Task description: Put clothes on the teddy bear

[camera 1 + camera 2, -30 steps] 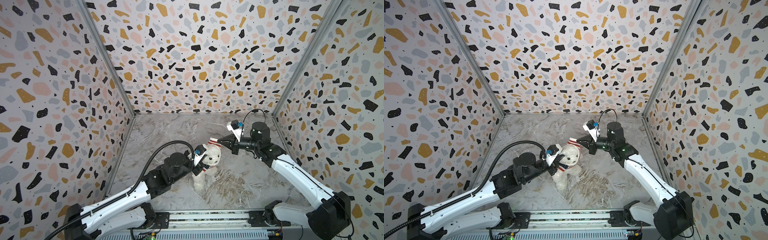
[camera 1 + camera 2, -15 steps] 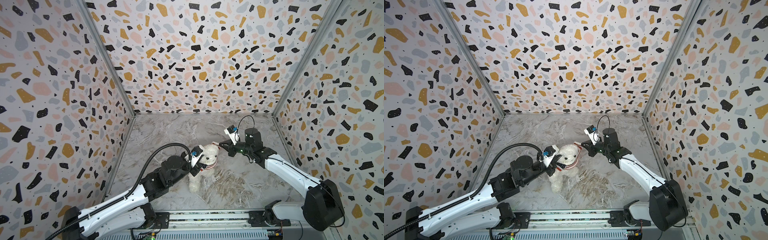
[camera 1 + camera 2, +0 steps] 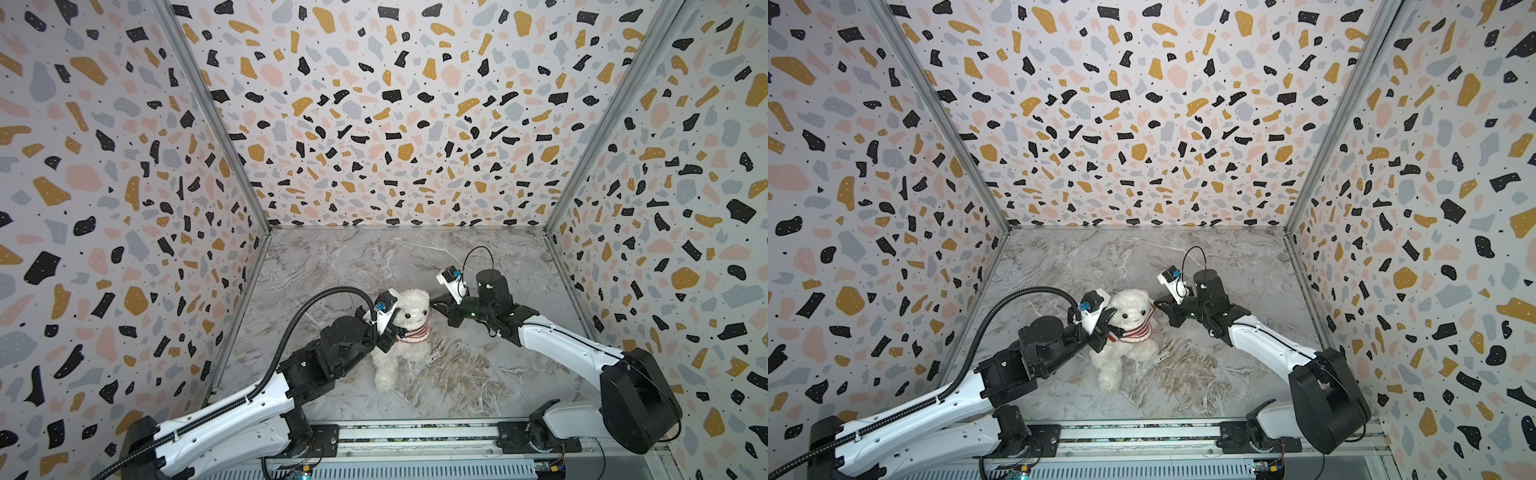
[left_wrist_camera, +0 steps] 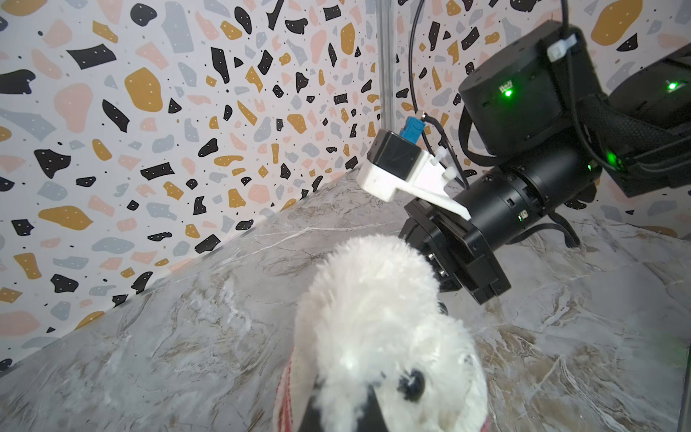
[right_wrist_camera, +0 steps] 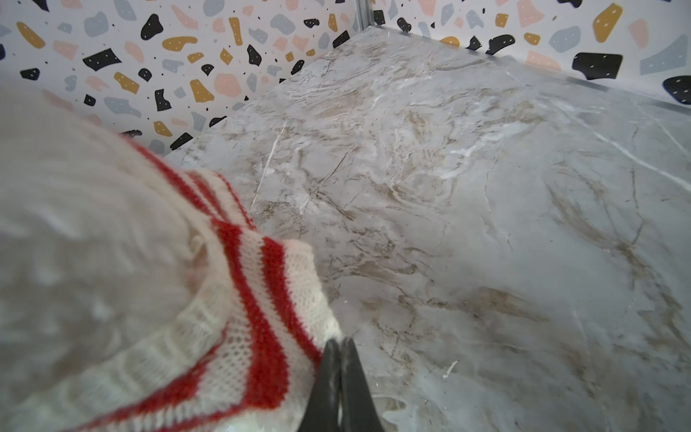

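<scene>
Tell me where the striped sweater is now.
In both top views the striped sweater sits around the teddy bear's neck, its edge pinched by the right tool.

This was a robot test cell of the kind found in a lab: a small booth with three walls (image 3: pixel 395 124) covered in a speckled print. The walls were joined by bare metal corner strips (image 3: pixel 216 120) and floored with a marble-look sheet (image 3: pixel 374 257). A white-and-black left arm (image 3: pixel 232 415) and right arm (image 3: pixel 561 345) were mounted on a metal rail (image 3: pixel 415 440) along the open front, carrying a ribbed cable (image 3: pixel 299 316), a clip-on camera (image 4: pixel 396 164) and green status lights (image 4: pixel 507 91).
</scene>
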{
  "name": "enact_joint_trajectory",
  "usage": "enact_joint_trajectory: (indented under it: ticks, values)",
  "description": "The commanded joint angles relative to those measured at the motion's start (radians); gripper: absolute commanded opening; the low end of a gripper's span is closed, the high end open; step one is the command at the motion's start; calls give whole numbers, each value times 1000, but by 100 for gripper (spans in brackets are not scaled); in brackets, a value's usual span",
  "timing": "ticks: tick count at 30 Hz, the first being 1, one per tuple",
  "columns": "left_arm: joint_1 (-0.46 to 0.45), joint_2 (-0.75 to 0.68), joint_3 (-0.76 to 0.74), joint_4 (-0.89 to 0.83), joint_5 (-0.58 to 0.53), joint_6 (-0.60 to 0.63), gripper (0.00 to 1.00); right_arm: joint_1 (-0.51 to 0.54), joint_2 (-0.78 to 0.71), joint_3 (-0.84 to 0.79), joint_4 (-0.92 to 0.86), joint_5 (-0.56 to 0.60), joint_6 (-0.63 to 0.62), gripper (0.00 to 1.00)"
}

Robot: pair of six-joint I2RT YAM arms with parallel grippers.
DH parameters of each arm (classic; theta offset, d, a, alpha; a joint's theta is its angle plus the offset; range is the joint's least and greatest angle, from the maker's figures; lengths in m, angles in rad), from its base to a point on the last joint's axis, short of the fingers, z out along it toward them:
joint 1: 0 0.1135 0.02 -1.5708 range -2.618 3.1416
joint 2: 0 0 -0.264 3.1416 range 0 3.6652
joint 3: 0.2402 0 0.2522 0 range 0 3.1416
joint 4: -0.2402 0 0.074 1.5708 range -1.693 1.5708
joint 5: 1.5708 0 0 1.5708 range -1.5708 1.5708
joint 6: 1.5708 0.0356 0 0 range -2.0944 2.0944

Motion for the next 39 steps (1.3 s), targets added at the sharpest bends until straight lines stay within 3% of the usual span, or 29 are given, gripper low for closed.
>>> enact_joint_trajectory:
  ticks: [1, 7, 11, 15, 18, 23, 28, 34, 39]
  values:
    - [-3, -40, 24, 184, -84, -58, 0, -6, -2, -32, -36, 138, -29, 0]
    - [-3, -20, 64, 109, -114, -105, 0, 11, -225, -197, 205, 90, -37, 2]
    - [-3, -14, 56, 107, -73, -108, 0, 91, -368, -230, 227, 119, -92, 27]
    - [-3, -19, 51, 125, 13, -113, 0, 164, -456, -282, 252, 169, -98, 39]
    - [-4, -15, 45, 136, 75, -110, 0, 214, -491, -330, 294, 206, -105, 46]
    - [-3, -3, 57, 143, 104, -126, 0, 248, -428, -318, 330, 199, -100, 48]
    - [-4, 5, 67, 144, 109, -143, 0, 270, -385, -313, 392, 193, -94, 42]
    - [-4, 12, 75, 145, 88, -171, 0, 282, -358, -312, 385, 222, -92, 1]
    - [-2, 22, 124, 112, -80, -274, 0, 281, -305, -378, 422, 316, -80, 0]
